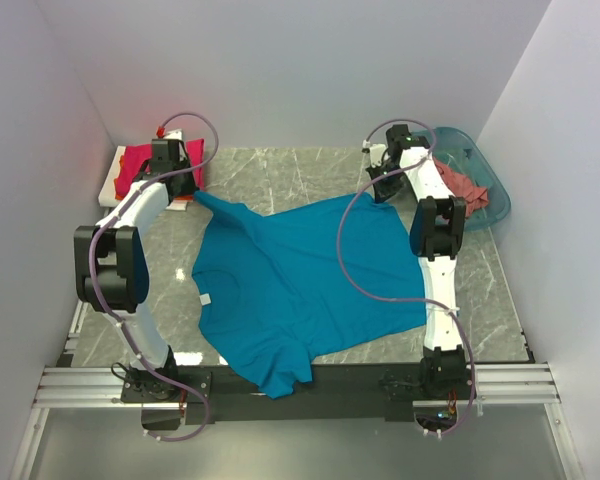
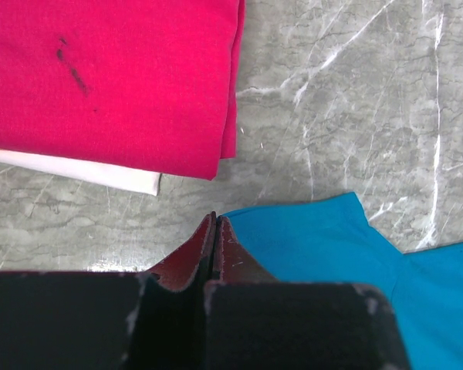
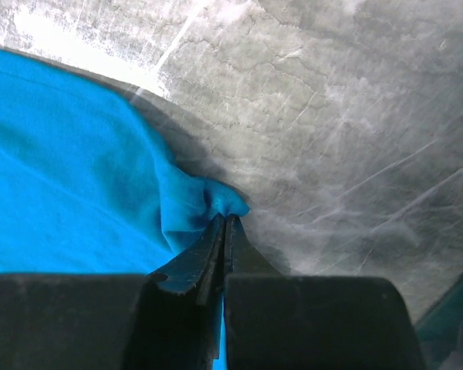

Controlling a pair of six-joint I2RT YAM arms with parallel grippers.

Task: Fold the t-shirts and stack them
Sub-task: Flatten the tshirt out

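Observation:
A teal-blue t-shirt (image 1: 290, 285) lies spread flat on the marble table, one sleeve hanging over the near edge. My left gripper (image 1: 187, 192) is shut at its far left corner, which is pulled to a point. In the left wrist view the cloth (image 2: 347, 247) meets the shut tips of the gripper (image 2: 215, 217). My right gripper (image 1: 380, 187) is shut on the far right corner; the right wrist view shows the gripper (image 3: 228, 217) pinching a bunch of the cloth (image 3: 69, 169). A folded magenta-red t-shirt (image 1: 140, 168) (image 2: 116, 77) lies on folded orange and white cloths (image 2: 100, 173). A salmon-pink t-shirt (image 1: 464, 186) is in the basket.
The translucent teal basket (image 1: 480, 160) stands at the back right, next to the right arm. White walls close in the table on three sides. A metal rail (image 1: 280, 385) with the arm bases runs along the near edge.

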